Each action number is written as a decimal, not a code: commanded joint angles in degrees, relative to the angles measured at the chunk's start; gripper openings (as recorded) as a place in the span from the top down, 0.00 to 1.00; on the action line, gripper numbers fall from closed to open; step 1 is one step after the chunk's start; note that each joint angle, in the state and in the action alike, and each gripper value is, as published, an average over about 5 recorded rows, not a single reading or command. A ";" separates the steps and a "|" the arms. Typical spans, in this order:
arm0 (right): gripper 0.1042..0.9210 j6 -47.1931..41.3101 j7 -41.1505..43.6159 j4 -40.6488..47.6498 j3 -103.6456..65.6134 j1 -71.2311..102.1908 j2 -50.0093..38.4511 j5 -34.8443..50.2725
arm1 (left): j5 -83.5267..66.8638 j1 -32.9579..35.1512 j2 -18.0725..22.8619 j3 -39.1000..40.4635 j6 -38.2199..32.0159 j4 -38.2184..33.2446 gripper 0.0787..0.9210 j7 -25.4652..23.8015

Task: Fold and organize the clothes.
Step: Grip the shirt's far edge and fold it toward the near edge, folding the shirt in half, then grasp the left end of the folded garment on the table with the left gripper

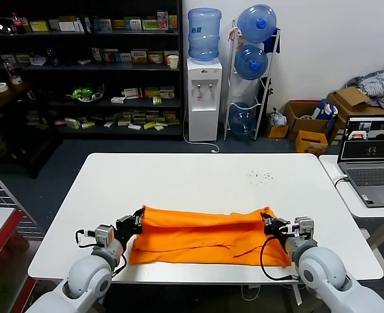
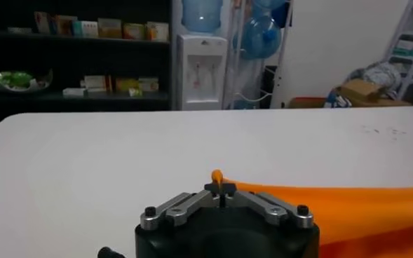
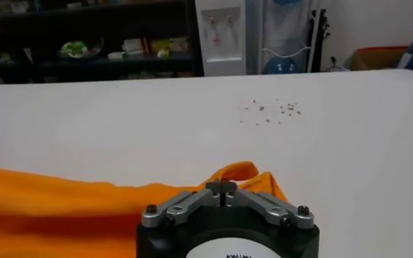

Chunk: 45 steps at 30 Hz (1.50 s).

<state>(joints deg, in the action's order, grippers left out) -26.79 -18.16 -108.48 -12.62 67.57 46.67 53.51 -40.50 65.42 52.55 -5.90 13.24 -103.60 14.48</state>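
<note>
The orange T-shirt [image 1: 208, 236] lies folded into a wide band across the near part of the white table [image 1: 192, 182]. My left gripper [image 1: 137, 220] is shut on the shirt's far left corner; in the left wrist view an orange tip [image 2: 218, 175] pokes up between the closed jaws of that gripper [image 2: 220, 186]. My right gripper [image 1: 270, 223] is shut on the shirt's far right corner; the right wrist view shows that gripper [image 3: 221, 188] with its jaws closed and the orange fabric [image 3: 241, 175] bunched just beyond them.
An open laptop [image 1: 372, 156] sits on a second table at the right. Small dark crumbs [image 1: 261, 175] dot the table beyond the shirt. A water dispenser [image 1: 203, 85], dark shelves [image 1: 81, 65] and cardboard boxes [image 1: 312, 120] stand behind.
</note>
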 commanded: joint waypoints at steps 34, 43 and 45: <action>0.12 -0.98 -1.07 -6.39 -8.05 10.34 -0.57 -0.94 | -1.31 7.85 2.96 -1.62 3.30 -0.74 0.12 4.21; 0.12 -1.02 -1.23 -6.49 -8.18 10.54 -0.44 -0.92 | -3.69 7.17 2.59 -1.46 3.64 0.73 0.13 4.12; 0.12 -1.03 -1.24 -6.44 -8.24 10.55 -0.51 -0.91 | -4.03 7.20 2.58 -1.44 3.60 0.85 0.16 3.96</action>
<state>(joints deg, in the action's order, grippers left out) -27.86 -19.39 -114.87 -20.60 77.82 46.17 52.68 -42.89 72.39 54.94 -7.39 16.62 -103.58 18.51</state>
